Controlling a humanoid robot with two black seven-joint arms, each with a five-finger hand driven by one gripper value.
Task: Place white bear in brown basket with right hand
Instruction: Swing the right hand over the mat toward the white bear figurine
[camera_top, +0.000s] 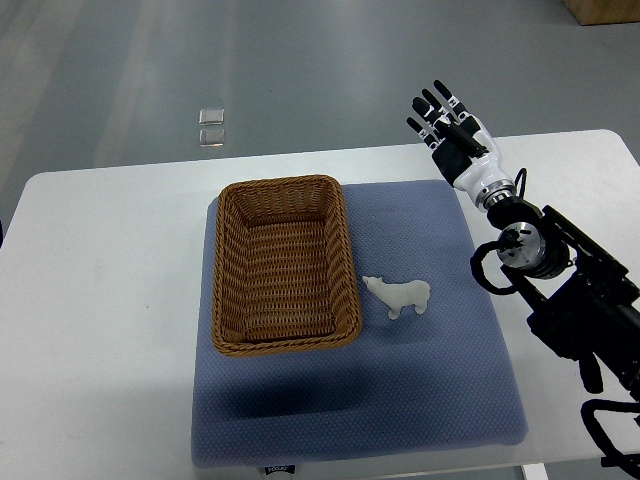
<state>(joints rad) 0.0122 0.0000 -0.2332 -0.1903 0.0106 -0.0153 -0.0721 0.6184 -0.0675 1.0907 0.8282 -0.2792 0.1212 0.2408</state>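
A small white bear figurine, matte and soft-looking, lies on its side on a dimpled blue-grey mat just beside the right wall of a rectangular brown wicker basket. The mat lies on a plain white worktop. The right hand, black and white, hovers well apart, fingers straight and spread, holding nothing. A tiny label at the mat's near edge is unreadable.
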